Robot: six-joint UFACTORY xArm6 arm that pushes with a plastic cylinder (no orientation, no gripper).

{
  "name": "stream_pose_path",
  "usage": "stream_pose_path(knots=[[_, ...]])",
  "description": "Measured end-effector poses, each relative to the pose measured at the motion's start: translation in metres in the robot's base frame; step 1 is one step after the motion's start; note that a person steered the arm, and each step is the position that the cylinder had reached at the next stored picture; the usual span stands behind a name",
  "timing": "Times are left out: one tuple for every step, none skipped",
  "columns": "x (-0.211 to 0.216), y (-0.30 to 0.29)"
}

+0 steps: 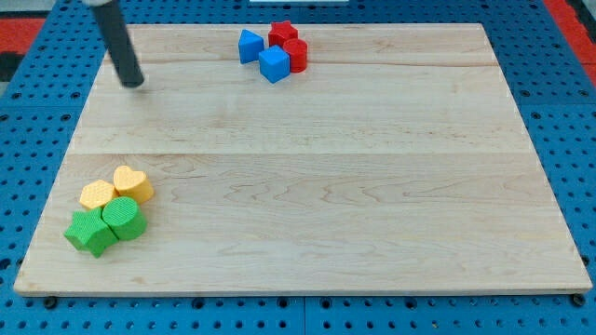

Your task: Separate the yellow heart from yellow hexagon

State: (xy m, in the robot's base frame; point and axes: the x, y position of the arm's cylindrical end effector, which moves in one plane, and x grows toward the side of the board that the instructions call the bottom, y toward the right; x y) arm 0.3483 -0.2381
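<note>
A yellow heart [133, 183] lies near the view's bottom left of the wooden board [326, 186]. A yellow hexagon [97, 194] touches it on its left. My tip [135, 83] rests on the board near the top left corner, well above the two yellow blocks and apart from every block. The dark rod rises from it toward the view's top left.
A green round block [122, 218] and a green star-like block [90, 233] sit right below the yellow pair, touching them. At the top centre is a cluster of two blue blocks [249, 46] [274, 64] and two red blocks [282, 34] [297, 54].
</note>
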Motion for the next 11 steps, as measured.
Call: stream_pose_path(knots=[[0.061,-0.017],[0.12,-0.022],[0.158,-0.017],[0.163,-0.015],[0.165,-0.017],[0.18,-0.017],[0.186,0.004],[0.173,0.032],[0.129,0.051],[0.109,0.089],[0.099,0.14]])
